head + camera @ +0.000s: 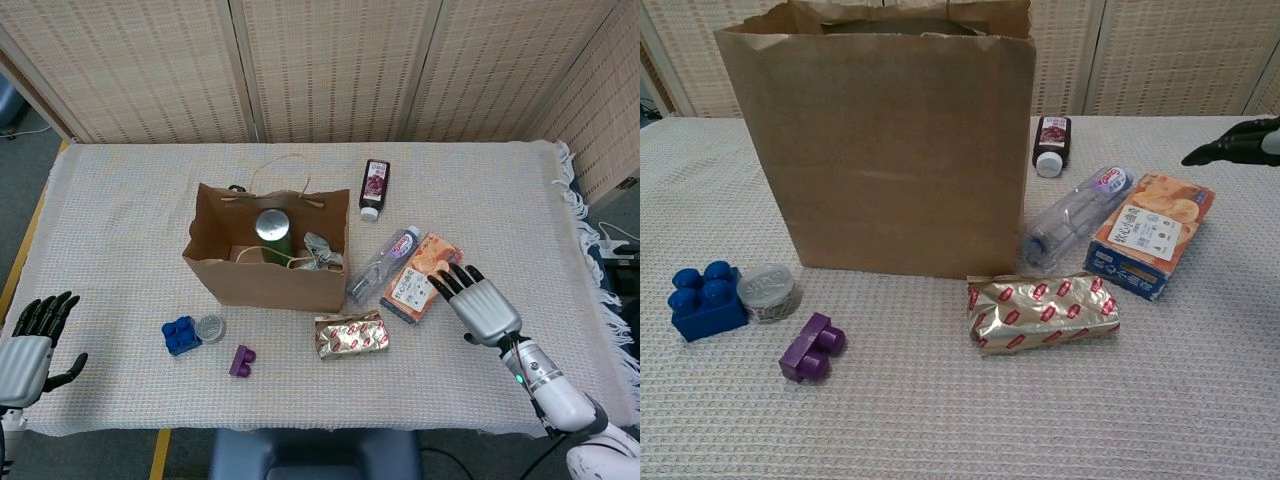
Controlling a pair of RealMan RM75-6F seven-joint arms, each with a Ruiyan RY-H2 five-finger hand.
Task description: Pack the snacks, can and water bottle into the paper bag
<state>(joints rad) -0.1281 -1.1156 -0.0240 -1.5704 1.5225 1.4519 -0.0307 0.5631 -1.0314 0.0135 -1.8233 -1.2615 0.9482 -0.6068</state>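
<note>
Your right hand [482, 306], silver-backed with black fingers, hangs palm down with its fingers spread and nothing in it, its white forearm running to the lower right. Your left hand [28, 345] sits low at the left edge, fingers apart, empty.

Paper bag [262, 275] holding can [271, 226], right robot hand [484, 306] spread beside orange box [423, 275]

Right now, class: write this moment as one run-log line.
right hand: open, over orange box | left hand: open, idle | can: in paper bag | water bottle: on table
</note>
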